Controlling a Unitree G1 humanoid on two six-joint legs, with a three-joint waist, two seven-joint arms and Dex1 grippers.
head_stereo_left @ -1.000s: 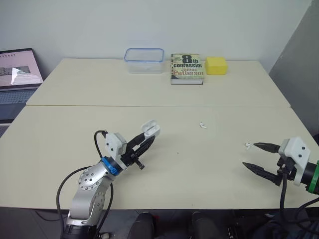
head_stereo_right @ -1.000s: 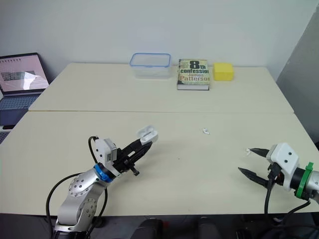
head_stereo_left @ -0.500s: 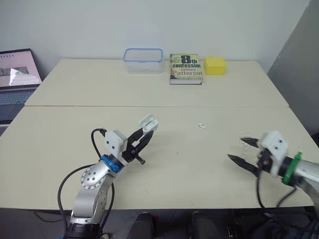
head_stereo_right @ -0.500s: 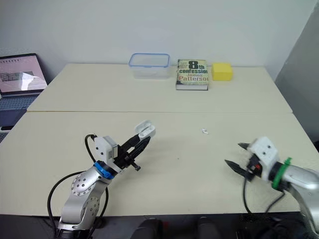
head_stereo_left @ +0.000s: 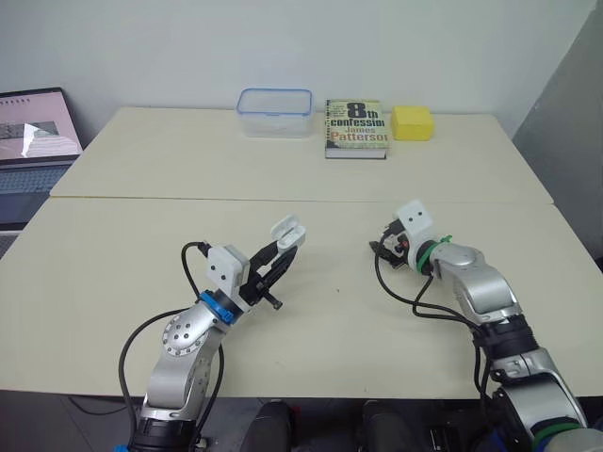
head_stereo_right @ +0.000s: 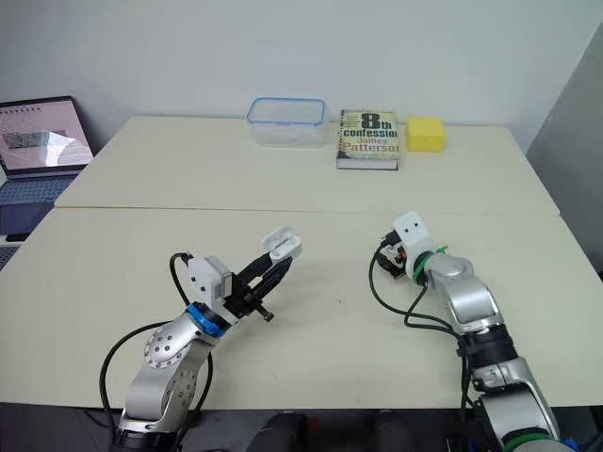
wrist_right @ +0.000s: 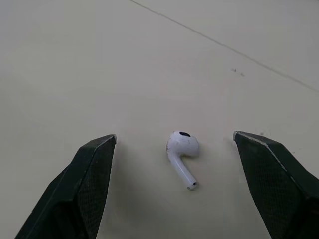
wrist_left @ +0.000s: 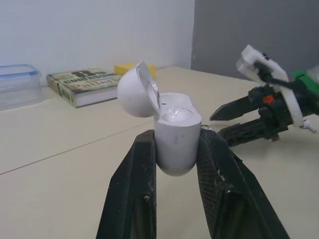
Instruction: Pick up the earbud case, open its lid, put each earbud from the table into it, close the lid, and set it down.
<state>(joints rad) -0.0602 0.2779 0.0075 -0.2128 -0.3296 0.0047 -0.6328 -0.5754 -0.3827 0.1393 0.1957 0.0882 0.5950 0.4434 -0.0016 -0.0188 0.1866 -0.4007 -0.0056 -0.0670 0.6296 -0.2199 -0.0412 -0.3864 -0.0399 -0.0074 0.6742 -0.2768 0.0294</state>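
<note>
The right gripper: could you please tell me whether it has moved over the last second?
Yes. The right gripper swung left from the table's right edge and forward, toward the book, and now brackets an earbud, open.

Earbud (wrist_right: 181, 152) on table (head_stereo_left: 283, 169) btwn R gripper (wrist_right: 174, 135) jaws; case (wrist_left: 175, 134) to left.

Office or lab: plain desks (head_stereo_left: 283, 179), laptop (head_stereo_left: 33, 141), book (head_stereo_left: 355, 128), bare wall.

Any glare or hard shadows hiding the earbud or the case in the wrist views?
Right wrist view: earbud evenly lit, only a faint soft shadow. Left wrist view: earbud case shows a mild sheen at its open top, nothing hidden.
</note>
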